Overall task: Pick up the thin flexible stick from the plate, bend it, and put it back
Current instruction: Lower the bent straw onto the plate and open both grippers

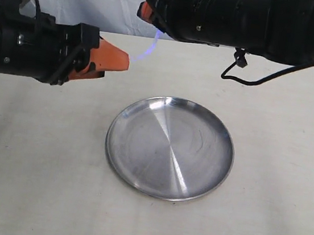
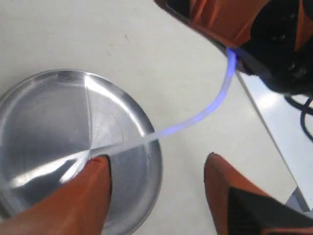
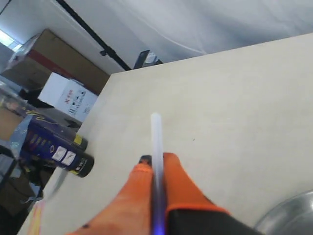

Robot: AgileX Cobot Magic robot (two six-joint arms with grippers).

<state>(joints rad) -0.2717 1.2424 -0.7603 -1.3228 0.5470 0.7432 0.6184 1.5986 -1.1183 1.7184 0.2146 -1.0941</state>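
Plate (image 1: 198,157) nearest, flat on table (image 1: 34,183). Beyond its left edge, raised: left claw (image 1: 124,61) spread wide, pinching nothing; one fingertip (image 2: 98,164) seems to prop stick's free end. Stick (image 2: 195,119) airborne, arcing claw to claw. Farthest: right claw (image 3: 156,164) clamped on other end. Best: push slowly, or tip likely slips off.

the thin flexible stick (image 2: 195,120) fades into glare off the plate (image 2: 44,107) at the left gripper (image 2: 155,161); its end there cannot be told.
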